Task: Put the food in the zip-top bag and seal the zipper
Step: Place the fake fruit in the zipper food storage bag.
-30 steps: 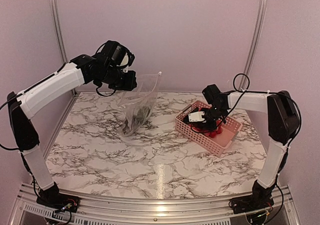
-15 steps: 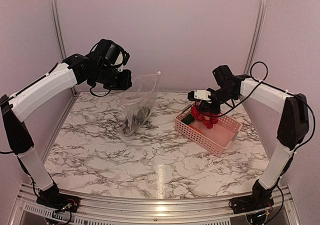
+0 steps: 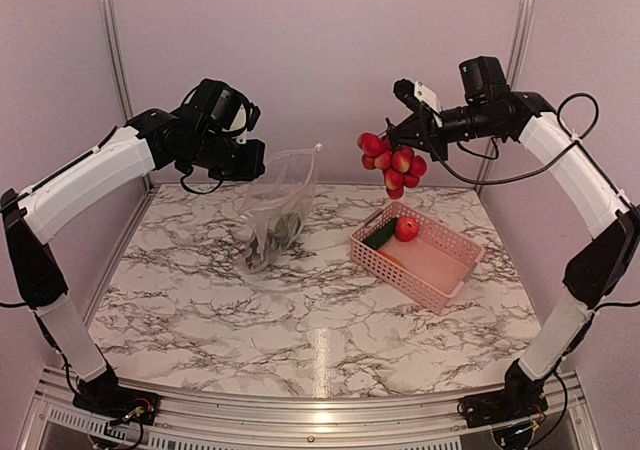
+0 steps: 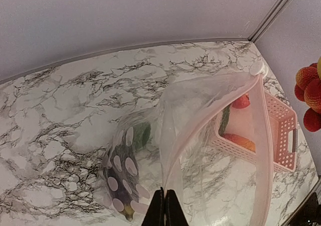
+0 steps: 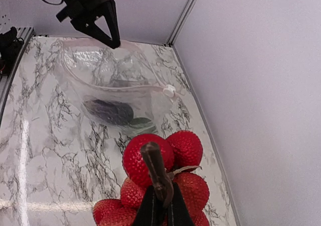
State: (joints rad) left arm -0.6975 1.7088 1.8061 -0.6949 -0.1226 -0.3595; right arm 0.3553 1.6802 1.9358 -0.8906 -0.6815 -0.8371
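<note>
The clear zip-top bag (image 3: 277, 205) hangs upright with its mouth open and its bottom on the table. My left gripper (image 3: 258, 160) (image 4: 164, 192) is shut on the bag's mouth edge, at the zipper (image 4: 261, 135). Inside the bag lie a dark purple eggplant (image 4: 118, 173) and a green piece (image 4: 141, 133). My right gripper (image 3: 402, 130) (image 5: 161, 198) is shut on the brown stem of the cluster of red balls (image 3: 390, 160) (image 5: 165, 160). It holds the cluster in the air, right of the bag's mouth and above the basket.
The pink basket (image 3: 440, 282) stands at the right of the marble table. A red round fruit (image 3: 407, 228), a green cucumber (image 3: 380, 235) and an orange piece (image 4: 239, 141) lie in it. A metal post (image 3: 510, 70) rises behind my right arm.
My right gripper has lifted the red cluster out of the pink basket, up and leftward toward the bag. The left arm holds the bag about where it was.
</note>
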